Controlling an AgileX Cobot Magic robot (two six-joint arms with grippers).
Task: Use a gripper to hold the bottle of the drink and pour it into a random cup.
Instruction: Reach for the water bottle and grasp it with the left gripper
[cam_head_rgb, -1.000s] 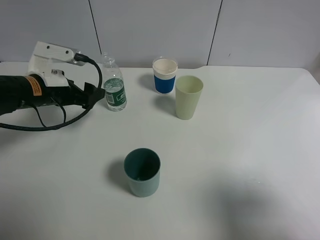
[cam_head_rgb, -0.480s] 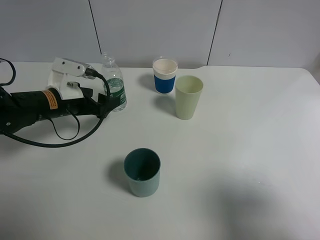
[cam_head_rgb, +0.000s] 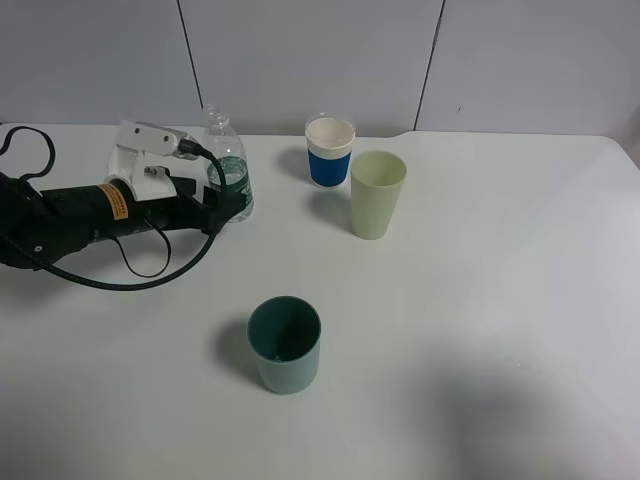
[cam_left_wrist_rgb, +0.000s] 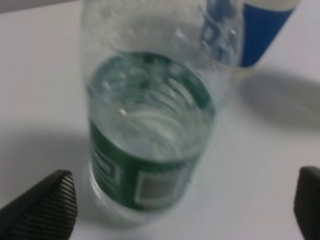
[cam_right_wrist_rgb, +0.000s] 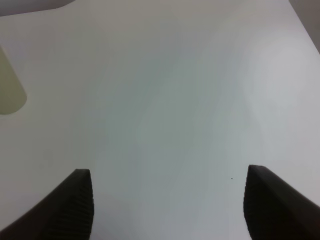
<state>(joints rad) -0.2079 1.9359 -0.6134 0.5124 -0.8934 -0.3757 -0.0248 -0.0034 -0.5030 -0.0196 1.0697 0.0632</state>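
We see the left gripper (cam_head_rgb: 228, 203) spread, its two ribbed black fingers (cam_left_wrist_rgb: 42, 207) standing on either side of the bottle of the drink (cam_head_rgb: 226, 150) at the level of its green label. In the left wrist view one finger sits close beside the bottle and the other is further off with bare table showing in the gap, so we read the claw as open around the bottle and not pinching it (whether the closer finger brushes the plastic, we cannot tell).

The left arm lies low and nearly level over the white table (cam_head_rgb: 480, 300), reaching toward the bottle from the left edge of the high view. Its white camera mount rides on top, the orange label faces up, and the black cable loops down beside it.

The bottle stands upright, clear liquid inside. The dark teal cup (cam_head_rgb: 285, 345) stands upright well apart from the bottle, on the near side and somewhat to its right. The blue-and-white cup (cam_head_rgb: 329, 152) is to the bottle's right, and the pale yellow-green tumbler (cam_head_rgb: 377, 195) is beyond that.

The right gripper (cam_right_wrist_rgb: 170, 200) is also spread wide, holding nothing over bare table, with only the tumbler's edge in its view.
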